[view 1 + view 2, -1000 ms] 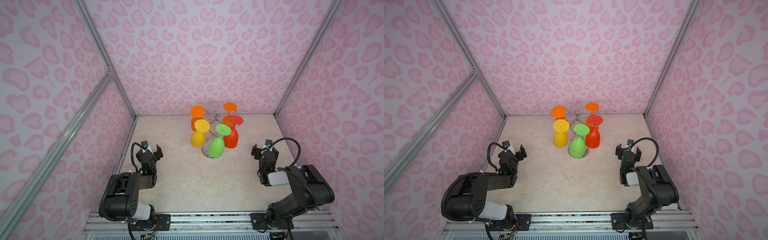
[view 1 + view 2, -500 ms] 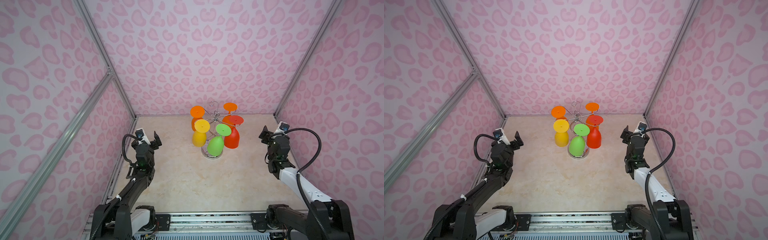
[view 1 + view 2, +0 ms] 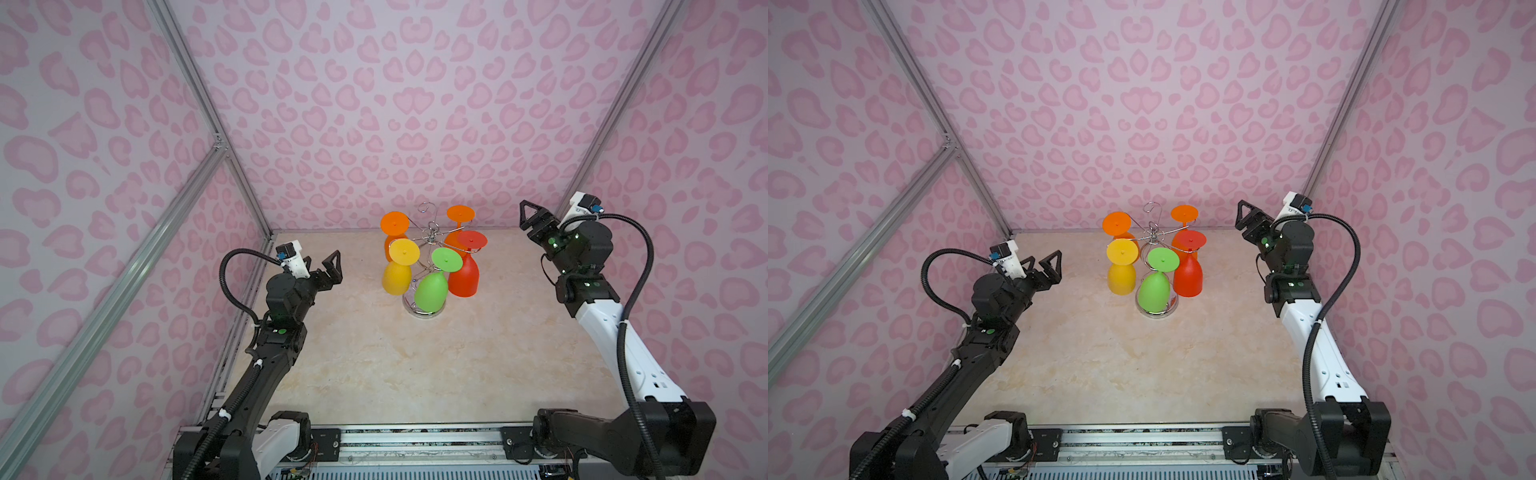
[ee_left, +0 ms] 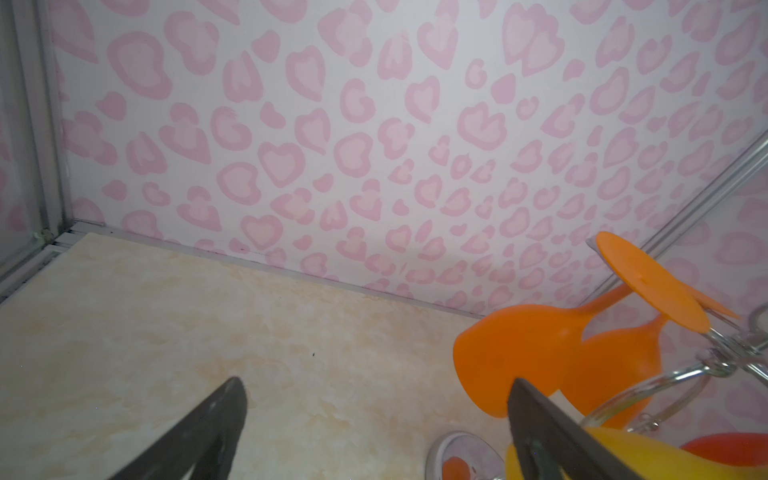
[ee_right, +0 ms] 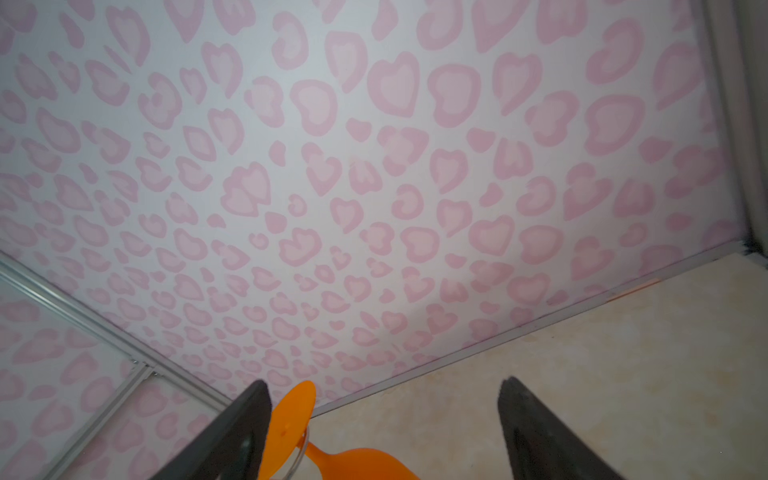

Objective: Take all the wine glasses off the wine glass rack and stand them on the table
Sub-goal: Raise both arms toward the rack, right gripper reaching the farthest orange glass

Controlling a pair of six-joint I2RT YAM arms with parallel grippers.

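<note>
Both jaws gape, apart from the wine glass rack (image 3: 432, 237).

- The wine glass rack (image 3: 432, 237), shiny chrome wire with a round base and curled arms, stands upright at the far middle of the surface (image 3: 374, 365).
- Five coloured wine glasses hang on it upside down, feet up.
- The green wine glass (image 3: 432, 291) hangs nearest, tilted.
- The yellow wine glass (image 3: 397, 278) hangs left, the red wine glass (image 3: 464, 278) right.
- The left orange wine glass (image 3: 394, 223) and the right orange wine glass (image 3: 460, 214) hang farthest.
</note>
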